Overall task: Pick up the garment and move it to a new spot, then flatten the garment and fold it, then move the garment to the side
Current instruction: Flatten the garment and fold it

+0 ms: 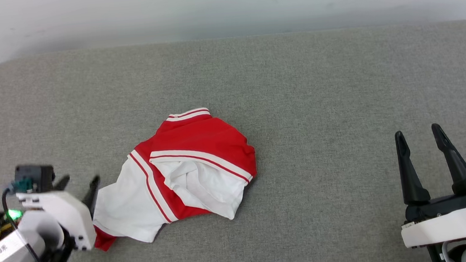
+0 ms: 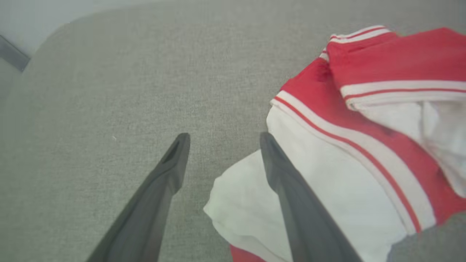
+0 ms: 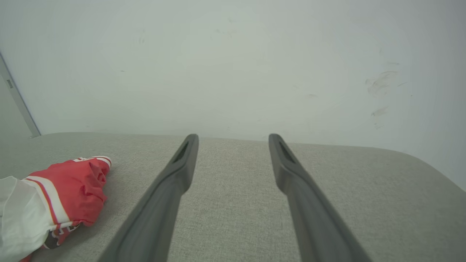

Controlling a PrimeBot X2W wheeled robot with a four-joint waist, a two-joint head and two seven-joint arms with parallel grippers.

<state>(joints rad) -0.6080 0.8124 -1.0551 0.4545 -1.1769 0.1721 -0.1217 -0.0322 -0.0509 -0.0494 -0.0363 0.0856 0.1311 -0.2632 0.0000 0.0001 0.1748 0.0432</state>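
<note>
The red short-sleeved jersey with white sleeves and red-and-white striped trim [image 1: 186,173] [image 2: 346,174] [image 3: 65,193] lies crumpled in a heap on the grey woven upholstered surface [image 1: 317,77], a little left of the surface's middle and well back from its far edge, which meets a pale wall [image 1: 221,1]. One striped band points toward that far edge, and a white sleeve spills out toward the surface's left side. Right there sits the left gripper [image 1: 80,182] [image 2: 224,140], its two dark fingers spread wide and pinching nothing; one finger [image 2: 291,189] crosses over the edge of the white sleeve, the other hangs over bare grey fabric. Over toward the right side, the right gripper [image 1: 417,132] [image 3: 233,138] is spread wide too, empty, well apart from the jersey, its fingers pointing toward the far edge.
</note>
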